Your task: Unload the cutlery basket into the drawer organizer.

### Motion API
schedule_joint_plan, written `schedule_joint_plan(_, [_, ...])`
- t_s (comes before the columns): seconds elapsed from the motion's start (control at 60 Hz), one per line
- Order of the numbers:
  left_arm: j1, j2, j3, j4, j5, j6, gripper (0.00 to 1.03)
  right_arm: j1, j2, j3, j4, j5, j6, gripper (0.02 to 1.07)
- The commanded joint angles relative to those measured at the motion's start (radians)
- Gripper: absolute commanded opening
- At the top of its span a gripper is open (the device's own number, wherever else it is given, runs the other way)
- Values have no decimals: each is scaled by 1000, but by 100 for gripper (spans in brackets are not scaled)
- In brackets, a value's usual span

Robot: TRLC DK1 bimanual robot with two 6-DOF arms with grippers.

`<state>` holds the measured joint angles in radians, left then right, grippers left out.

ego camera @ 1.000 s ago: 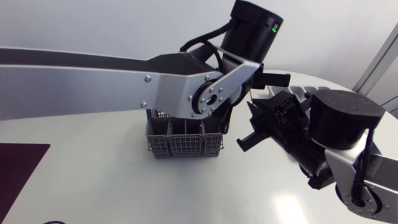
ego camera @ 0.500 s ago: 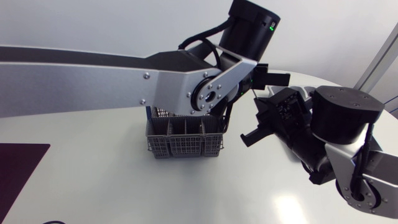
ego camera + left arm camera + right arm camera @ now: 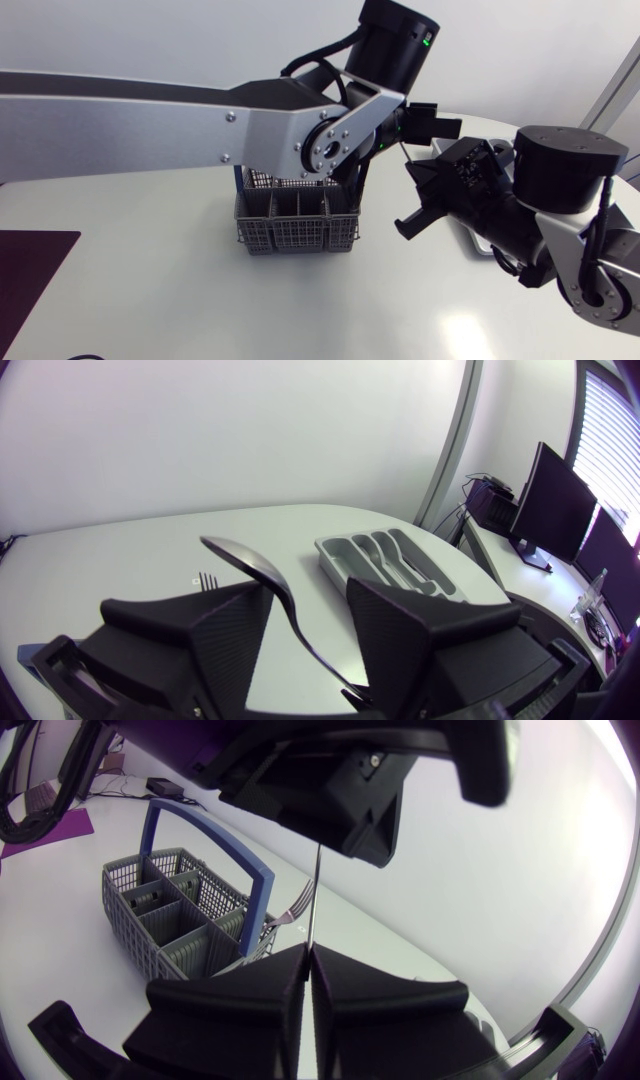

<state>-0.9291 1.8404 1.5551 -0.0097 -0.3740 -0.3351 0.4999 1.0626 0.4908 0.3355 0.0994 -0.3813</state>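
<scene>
The right claw [image 3: 310, 952] pinches the spoon [image 3: 245, 558]; the left claw [image 3: 303, 585] gapes around it. A fork [image 3: 293, 908] seemingly waits in the basket [image 3: 295, 235]; organizer [image 3: 335, 560] unreached.

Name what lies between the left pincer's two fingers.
A spoon, shown in the left wrist view: it passes through the gap between the left pincer's fingers, bowl sticking out ahead of them.

left gripper [image 3: 425, 128] opened, right gripper [image 3: 412, 215] shifted rightward
</scene>
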Motion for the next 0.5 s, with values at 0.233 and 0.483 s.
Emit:
schedule_joint_plan(0.233, [21,-92,99,65,57,42,66,-24,-39,-38,-125,-119,-34,8])
schedule_joint_plan(0.483, [35,-122,89,60,52,114,69,-89,-76,-58,-151,-164,-64,8])
